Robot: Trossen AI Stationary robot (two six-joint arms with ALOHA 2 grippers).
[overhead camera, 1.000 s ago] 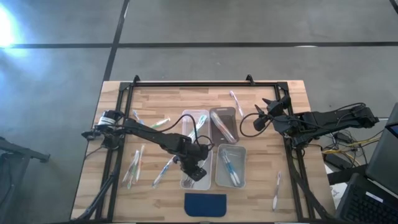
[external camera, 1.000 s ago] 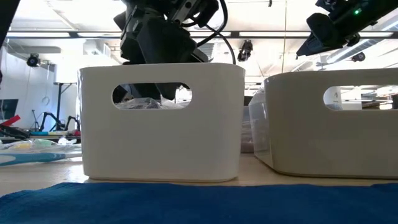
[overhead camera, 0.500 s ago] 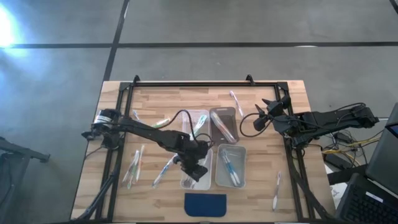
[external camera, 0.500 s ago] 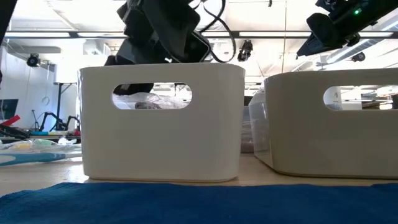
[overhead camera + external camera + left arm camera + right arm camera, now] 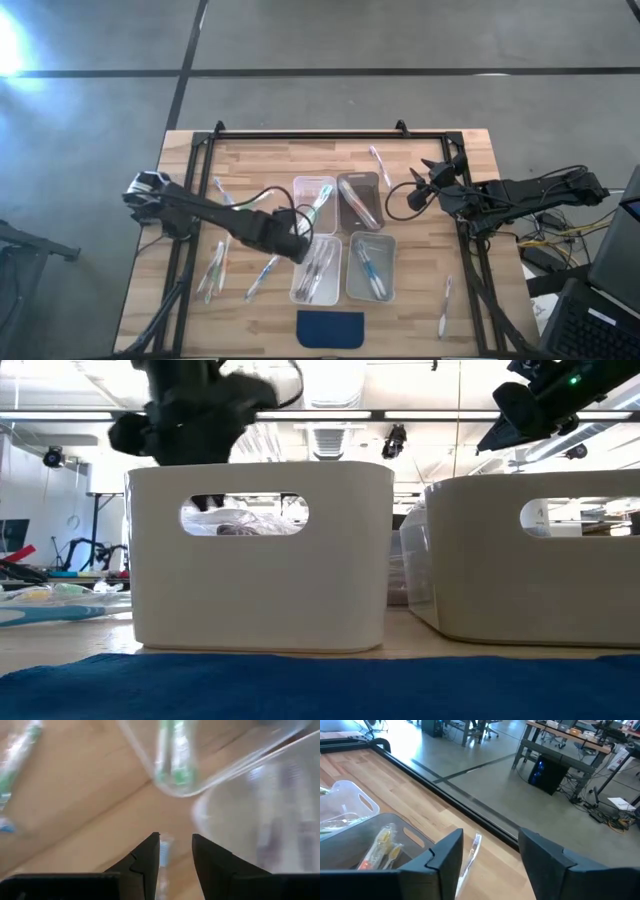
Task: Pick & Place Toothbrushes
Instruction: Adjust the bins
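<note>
While my left claw (image 5: 298, 247) hangs just beyond the blue pad (image 5: 331, 328) and a little to its left, its jaws stand slightly apart and I judge them to be pinching nothing. My right claw (image 5: 418, 180) waits well beyond the pad and off to its right, jaws spread and empty.

The toothbrushes (image 5: 215, 265) are split. Some already lie in the four clear bins (image 5: 345, 288) straight beyond the pad. Several are loose on the table (image 5: 250, 150) beyond the pad's left side, the closest of them (image 5: 262, 275) right beside my left claw. One lies beyond the far bins (image 5: 379, 165), and one is out to the pad's right (image 5: 445, 305).

What worries me:
- **Knocking the bin:** my left claw sits so close to the bin wall beyond the pad that a careless sweep could shove or tip the light plastic.
- **A narrow reach:** my jaws are only partly apart, so they may push the thin, slippery brush along the wood instead of straddling it.
- **A double pick:** the loose brushes left of the pad lie mostly in a close bunch, so I could pinch two at once and drop one short of the bins
</note>
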